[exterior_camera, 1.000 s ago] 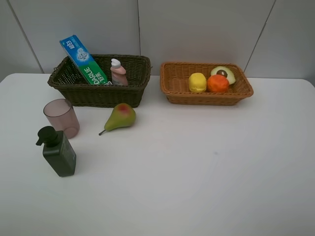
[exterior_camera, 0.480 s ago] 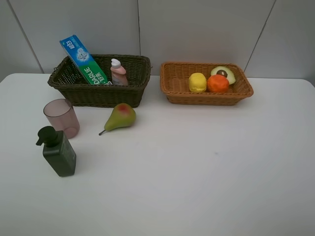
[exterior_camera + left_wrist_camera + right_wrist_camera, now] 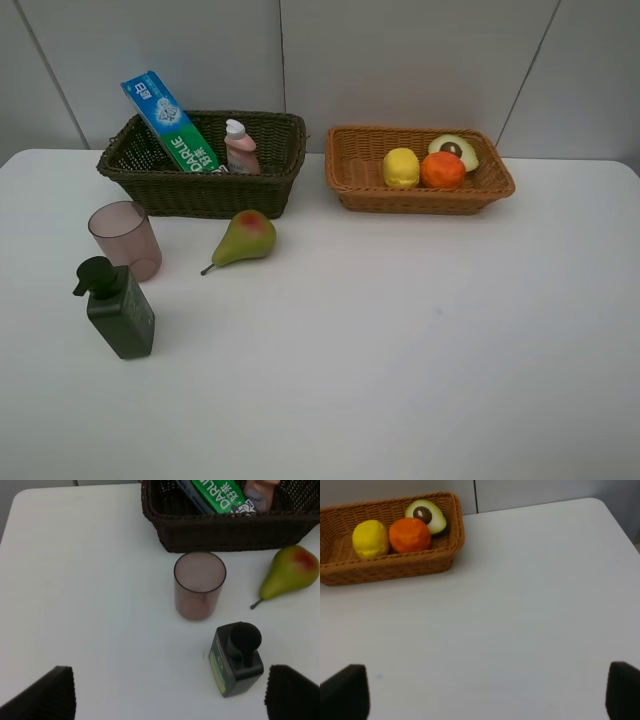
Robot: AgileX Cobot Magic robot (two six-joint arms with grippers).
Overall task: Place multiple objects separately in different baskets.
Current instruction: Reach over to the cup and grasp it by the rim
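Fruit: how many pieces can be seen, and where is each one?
4. The lemon, orange and avocado half lie in the tan basket; the pear lies on the table before the dark basket. That basket's inside is partly hidden.

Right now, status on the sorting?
Left gripper open, right gripper open, both empty. Pear, pink cup, pump bottle on table, unsorted. Pink cup crowds pump bottle.

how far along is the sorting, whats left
Done: toothpaste box and pink bottle sit in the dark basket; lemon, orange and avocado half in the tan basket. In hand: nothing, the left gripper and right gripper are both open and empty. Left: pear, cup and pump bottle are on the table.
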